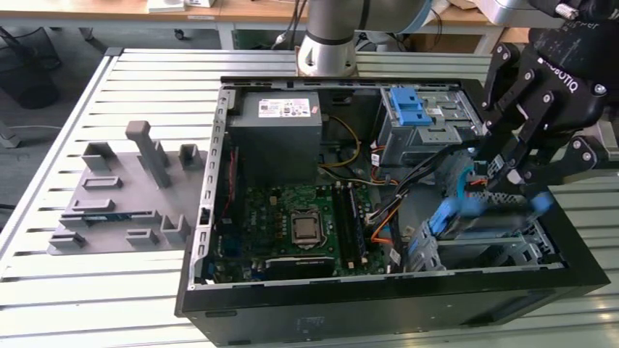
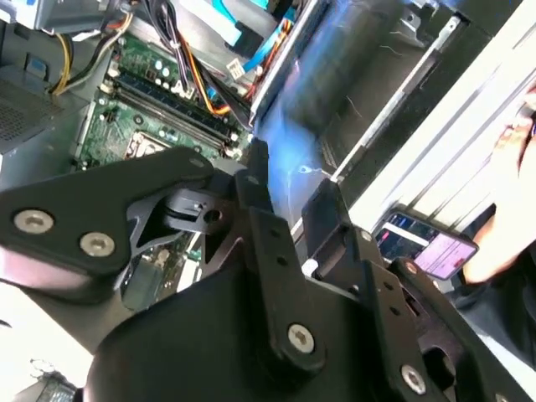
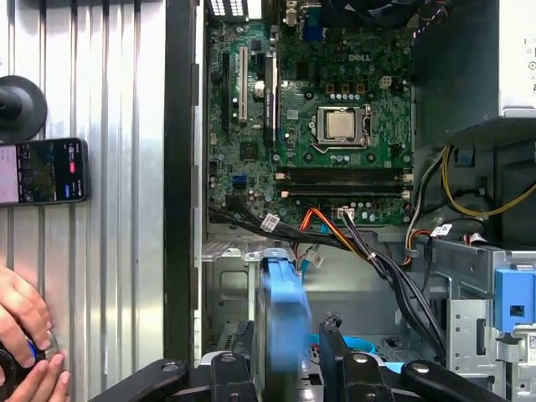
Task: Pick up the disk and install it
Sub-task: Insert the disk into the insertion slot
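My black gripper [image 1: 505, 187] is part open and has let go of the disk [image 1: 480, 212], a flat drive with blue rails along its edges. The disk is over the metal drive bay [image 1: 488, 252] at the front corner of the open computer case [image 1: 387, 304], on the exterior view's right. In the first wrist view the disk [image 3: 281, 311] shows edge-on as a blue strip, with a finger [image 3: 337, 352] on each side of it and the gripper [image 3: 285, 356] part open. Below it lies the bay floor [image 3: 352, 289]. The second wrist view has the disk as a blue blur [image 2: 331, 92] beyond a fingertip [image 2: 255, 167].
Inside the case are the grey power-supply box [image 1: 280, 123], a grey cage with a blue latch [image 1: 418, 114], the motherboard [image 1: 301, 217] and loose cables [image 3: 360, 247] beside the bay. A grey fixture plate [image 1: 121, 192] lies on the slatted table. A phone [image 3: 42, 172] and a person's hand [image 3: 23, 331] are beside the case.
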Controlling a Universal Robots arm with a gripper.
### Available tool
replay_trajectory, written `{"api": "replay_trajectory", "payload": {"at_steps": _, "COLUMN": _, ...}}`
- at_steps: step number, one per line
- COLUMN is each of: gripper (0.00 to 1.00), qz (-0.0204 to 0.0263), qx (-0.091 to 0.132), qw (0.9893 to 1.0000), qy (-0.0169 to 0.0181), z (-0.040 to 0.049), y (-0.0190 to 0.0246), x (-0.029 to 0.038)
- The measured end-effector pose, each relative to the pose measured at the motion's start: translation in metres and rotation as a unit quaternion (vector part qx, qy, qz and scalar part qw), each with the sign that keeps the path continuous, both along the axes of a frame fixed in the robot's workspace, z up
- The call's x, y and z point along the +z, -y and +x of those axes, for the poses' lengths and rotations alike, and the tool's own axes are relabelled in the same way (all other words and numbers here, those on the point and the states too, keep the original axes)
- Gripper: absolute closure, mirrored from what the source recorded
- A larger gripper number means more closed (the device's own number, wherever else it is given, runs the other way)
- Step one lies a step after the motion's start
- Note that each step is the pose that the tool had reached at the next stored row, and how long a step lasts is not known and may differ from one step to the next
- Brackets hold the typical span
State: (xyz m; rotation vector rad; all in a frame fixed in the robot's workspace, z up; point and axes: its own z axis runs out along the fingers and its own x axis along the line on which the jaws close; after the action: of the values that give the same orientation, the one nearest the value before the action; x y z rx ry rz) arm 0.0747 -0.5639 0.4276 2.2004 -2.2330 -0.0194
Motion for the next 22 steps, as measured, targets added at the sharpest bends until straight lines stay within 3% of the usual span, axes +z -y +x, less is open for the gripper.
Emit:
{"api": "replay_trajectory", "payload": {"at_steps": 8, "gripper": 0.58, "qz": 0.0000, "qx": 0.000, "qw": 1.0000, "qy": 0.0000, "z": 0.0024, "y": 0.0000, "x": -0.0125}}
{"api": "replay_trajectory", "payload": {"at_steps": 11, "gripper": 0.76, "qz": 0.0000, "qx": 0.000, "qw": 1.0000, "qy": 0.0000, "z": 0.0024, "y": 0.0000, "x": -0.0179}}
{"api": "replay_trajectory", "payload": {"at_steps": 12, "gripper": 0.76, "qz": 0.0001, "qx": 0.000, "qw": 1.0000, "qy": 0.0000, "z": 0.0024, "y": 0.0000, "x": -0.0197}}
{"api": "replay_trajectory", "payload": {"at_steps": 14, "gripper": 0.87, "qz": 0.0000, "qx": 0.000, "qw": 1.0000, "qy": 0.0000, "z": 0.0024, "y": 0.0000, "x": -0.0233}}
{"api": "replay_trajectory", "payload": {"at_steps": 18, "gripper": 0.89, "qz": 0.0000, "qx": 0.000, "qw": 1.0000, "qy": 0.0000, "z": 0.0026, "y": 0.0000, "x": -0.0306}}
{"api": "replay_trajectory", "payload": {"at_steps": 22, "gripper": 0.89, "qz": 0.0000, "qx": 0.000, "qw": 1.0000, "qy": 0.0000, "z": 0.0026, "y": 0.0000, "x": -0.0318}}
